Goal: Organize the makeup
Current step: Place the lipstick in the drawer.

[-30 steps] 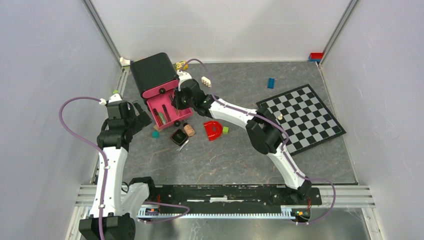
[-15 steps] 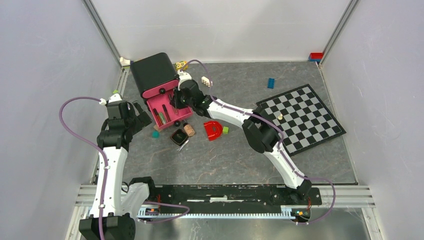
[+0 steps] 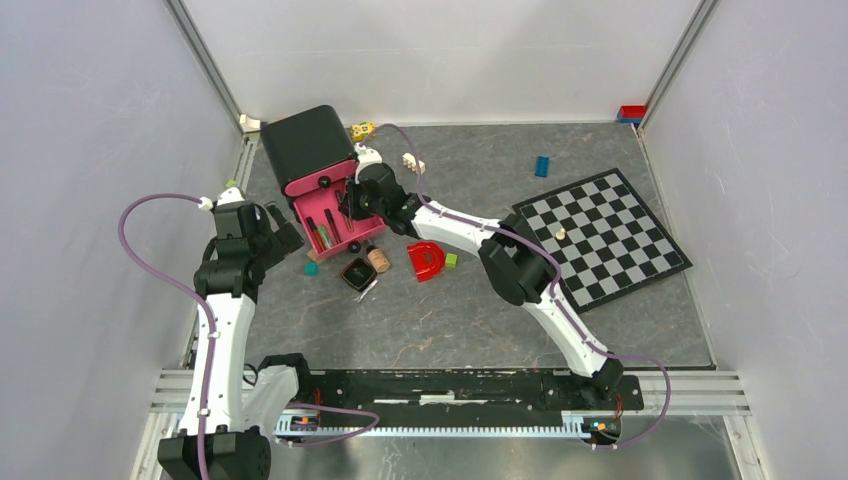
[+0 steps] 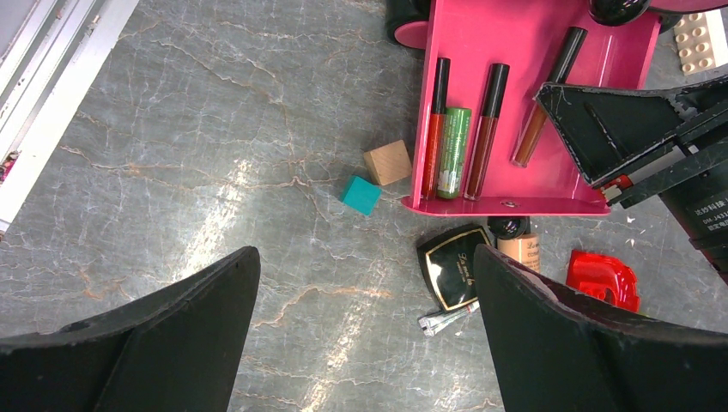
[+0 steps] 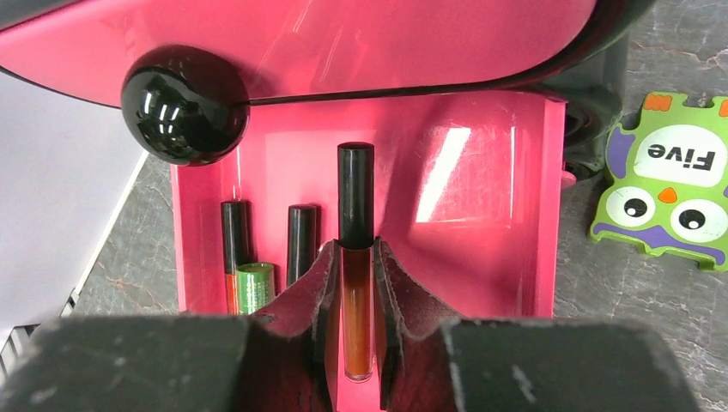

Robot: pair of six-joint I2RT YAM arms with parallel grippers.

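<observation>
The right gripper (image 5: pixel 354 262) has its jaws clamped on a dark-brown, black-capped tube (image 5: pixel 356 296), held over the pink tray (image 5: pixel 481 240) where three other tubes (image 4: pixel 453 153) lie side by side. The left gripper (image 4: pixel 365 257), jaws wide apart, hangs above the grey surface (image 4: pixel 215 172). A black compact (image 4: pixel 455 276) and a beige bottle (image 4: pixel 522 249) lie just outside the tray.

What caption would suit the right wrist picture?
Right gripper clamping a brown tube with a black cap inside the open pink tray.
</observation>
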